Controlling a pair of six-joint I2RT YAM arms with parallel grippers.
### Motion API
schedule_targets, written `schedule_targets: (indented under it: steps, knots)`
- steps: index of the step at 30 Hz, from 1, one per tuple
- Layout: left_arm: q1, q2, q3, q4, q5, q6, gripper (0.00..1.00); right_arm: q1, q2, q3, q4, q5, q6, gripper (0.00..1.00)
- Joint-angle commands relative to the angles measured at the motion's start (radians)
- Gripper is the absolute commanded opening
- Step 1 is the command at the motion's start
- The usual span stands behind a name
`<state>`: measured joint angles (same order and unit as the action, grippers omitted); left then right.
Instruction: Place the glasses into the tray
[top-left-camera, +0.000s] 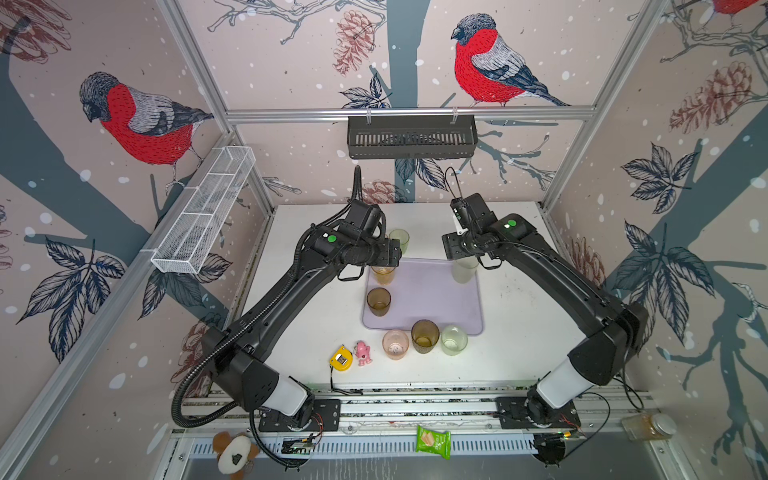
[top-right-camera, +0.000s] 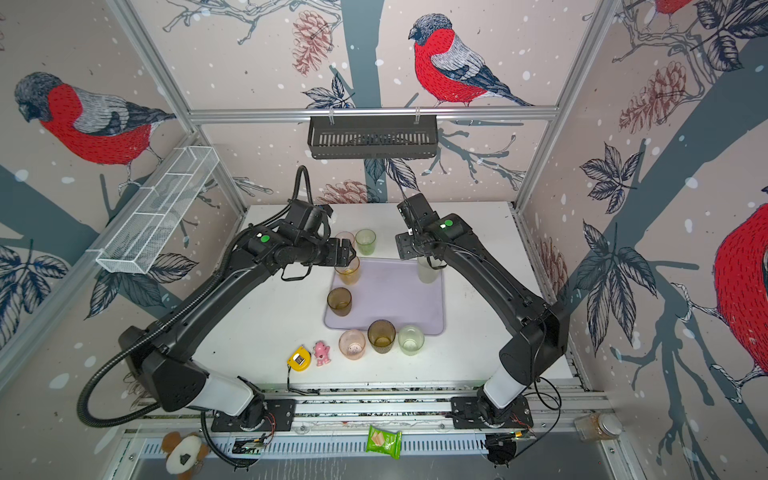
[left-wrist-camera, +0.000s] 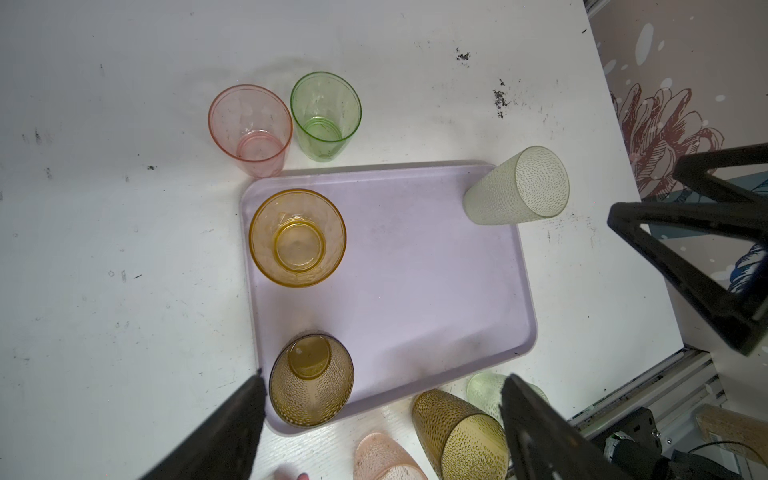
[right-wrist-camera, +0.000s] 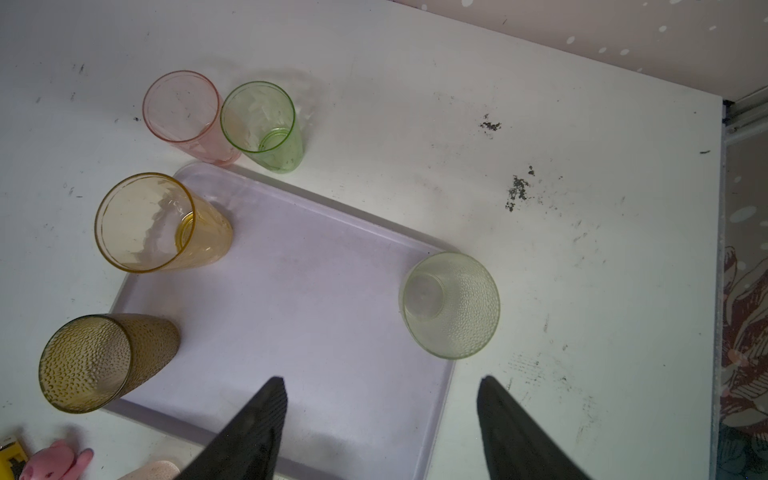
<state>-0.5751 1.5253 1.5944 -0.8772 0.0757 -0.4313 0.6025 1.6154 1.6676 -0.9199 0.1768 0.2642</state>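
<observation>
Lavender tray (top-left-camera: 428, 299) at frame centre on the worktop (top-left-camera: 519, 332) holds the amber glass (top-left-camera: 383, 275), brown glass (top-left-camera: 378, 301) and frosted glass (top-left-camera: 464, 272). Five more glasses (top-left-camera: 425, 336) stand outside it: three below its lower edge, two above its upper edge. The far pink glass (left-wrist-camera: 249, 124), partly hidden behind the left arm (top-left-camera: 291, 282) in both top views, shows whole in the wrist views. These alone show the left hand (left-wrist-camera: 385, 376) and right hand (right-wrist-camera: 382, 379) clearly: both spread wide, empty.

Three glasses (top-right-camera: 339, 302) stand on the tray (top-right-camera: 390, 299).

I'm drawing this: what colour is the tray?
Pale lavender tray; clearest in the left wrist view.
</observation>
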Motion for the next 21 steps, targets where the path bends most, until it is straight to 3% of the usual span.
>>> schedule_targets:
  steps: [1, 10, 21]
  knots:
    - [0.001, 0.074, 0.079, -0.069, -0.008, -0.005, 0.85, -0.010, -0.028, -0.010, 0.051, -0.060, -0.063, 0.74]
    - [0.000, 0.301, 0.323, -0.162, -0.023, 0.006, 0.79, -0.093, -0.137, -0.111, 0.112, -0.160, -0.102, 0.77]
    - [0.001, 0.625, 0.740, -0.324, -0.054, 0.041, 0.71, -0.168, -0.220, -0.180, 0.179, -0.227, -0.154, 0.85]
